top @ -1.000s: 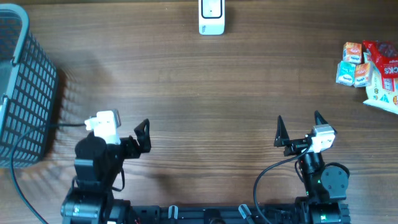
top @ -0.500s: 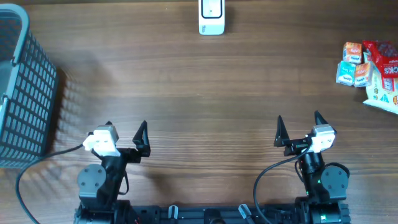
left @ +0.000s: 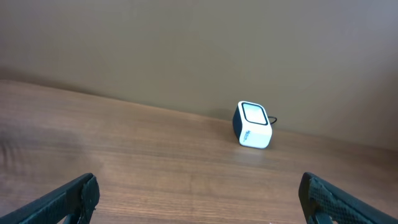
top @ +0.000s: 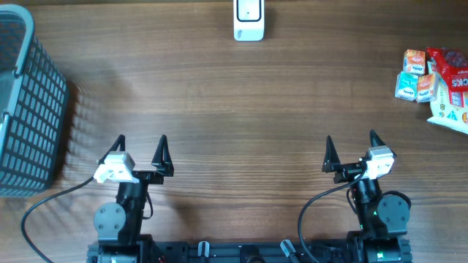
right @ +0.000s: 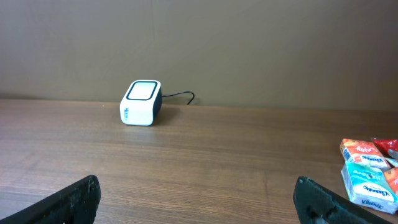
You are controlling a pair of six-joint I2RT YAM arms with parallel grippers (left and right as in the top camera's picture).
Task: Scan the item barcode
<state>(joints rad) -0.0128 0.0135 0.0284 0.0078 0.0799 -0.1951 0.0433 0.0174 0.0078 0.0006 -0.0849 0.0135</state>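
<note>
The packs (top: 415,75), small ones in orange and teal, lie in a cluster far to the right of the scanner (top: 248,20), close to the counter's right edge. Nothing grips them. A red and white bag (top: 450,91) lies against them on the side away from the scanner, partly cut off by the edge of the overhead view.

The scanner is a white box with a dark-rimmed window on top, and it stands at the far edge of the counter (top: 241,109) with a thin cable trailing behind it.

Across the counter from the scanner, at the near edge, the two arms sit low, one to each side of it. The left jaws are released and spread wide with nothing between them. The right jaws are likewise released and hold nothing. Both point toward the scanner's side.

Far left of the scanner stands a teal mesh basket (top: 29,109), well apart from the left arm (top: 121,201).
</note>
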